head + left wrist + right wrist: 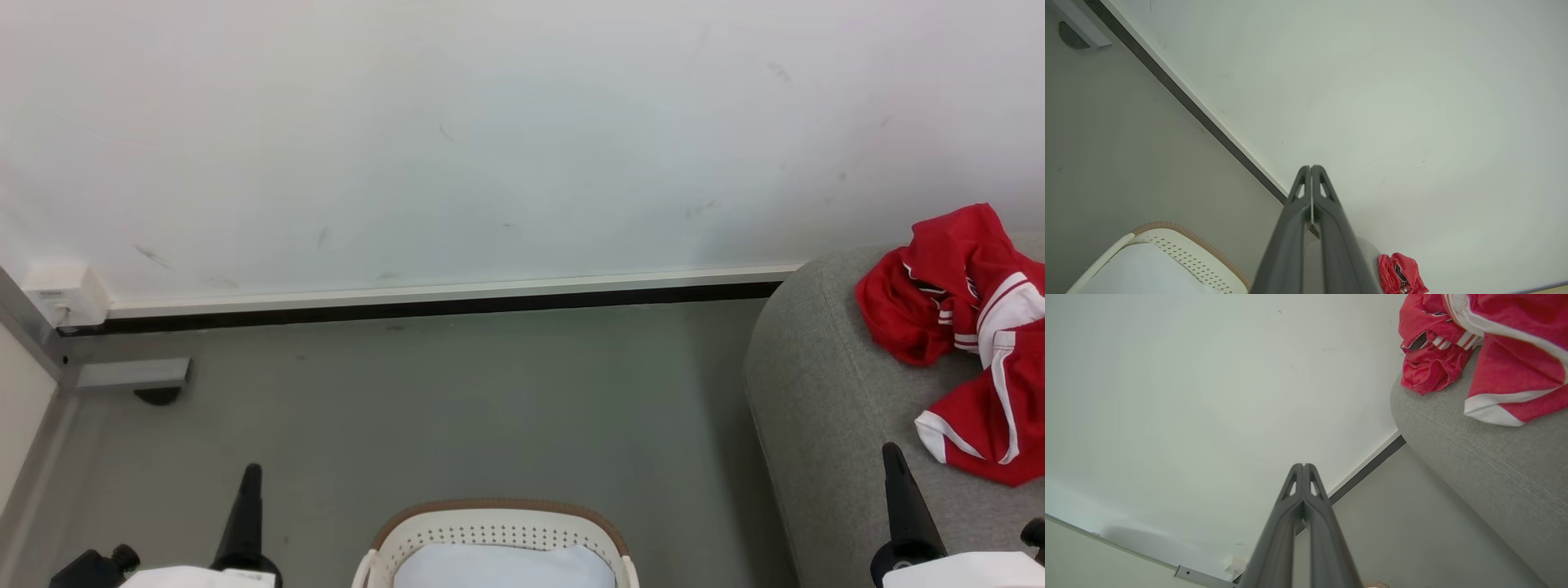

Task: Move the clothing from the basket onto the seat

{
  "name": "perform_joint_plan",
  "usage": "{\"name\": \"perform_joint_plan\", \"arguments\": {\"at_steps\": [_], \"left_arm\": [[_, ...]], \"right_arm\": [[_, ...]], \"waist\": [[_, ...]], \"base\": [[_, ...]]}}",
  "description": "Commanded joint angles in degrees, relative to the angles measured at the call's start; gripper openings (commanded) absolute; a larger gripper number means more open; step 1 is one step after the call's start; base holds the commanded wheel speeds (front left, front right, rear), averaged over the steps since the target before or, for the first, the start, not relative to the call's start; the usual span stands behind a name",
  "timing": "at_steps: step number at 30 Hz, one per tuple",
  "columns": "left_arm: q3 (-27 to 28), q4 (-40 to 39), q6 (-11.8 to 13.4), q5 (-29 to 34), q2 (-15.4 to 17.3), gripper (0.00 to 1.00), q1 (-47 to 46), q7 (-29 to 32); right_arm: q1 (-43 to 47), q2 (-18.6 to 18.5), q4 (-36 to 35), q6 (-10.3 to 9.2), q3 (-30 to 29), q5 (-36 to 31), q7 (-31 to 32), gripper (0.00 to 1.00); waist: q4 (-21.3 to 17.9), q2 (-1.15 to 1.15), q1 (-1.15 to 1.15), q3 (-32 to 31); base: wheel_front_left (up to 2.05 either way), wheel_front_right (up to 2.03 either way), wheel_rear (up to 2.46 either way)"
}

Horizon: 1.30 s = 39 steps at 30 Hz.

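The red clothing (967,327) with white stripes lies crumpled on the light grey seat (824,408) at the right, also seen as clothing (1474,347) on the seat (1486,457) and as a small red heap (1400,274). The white perforated basket (498,531) with a brown rim stands at the bottom centre on the floor; something pale lies inside it. My left gripper (250,474) is shut at the lower left, beside the basket (1180,257). My right gripper (891,453) is shut over the seat's front, below the clothing. Both grippers (1310,167) (1303,465) hold nothing.
A white wall with a dark baseboard (441,304) runs behind the grey floor (457,408). A white socket box (64,294) and a metal bracket (131,374) sit in the left corner.
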Motion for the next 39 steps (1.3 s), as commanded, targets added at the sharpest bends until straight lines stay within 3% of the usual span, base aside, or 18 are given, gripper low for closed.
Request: {"name": "perform_joint_plan", "arguments": {"at_steps": [1,39], "left_arm": [[0.41,-0.29,-0.16,-2.04,0.12,0.0,-1.35,0.56],[1.68,0.74,-0.27,-21.12,-0.44,0.0,-3.04,5.96]], "right_arm": [[-1.31,-0.59,-0.36,-0.05,-0.59,1.98,0.39,0.0],[-2.39,-0.42,0.87,-0.09,-4.69,21.4,5.83,0.0]], "waist": [[0.02,0.0,0.0,0.0],[0.51,0.0,0.0,0.04]], "base": [[0.0,0.0,0.0],[0.0,0.0,0.0]]}}
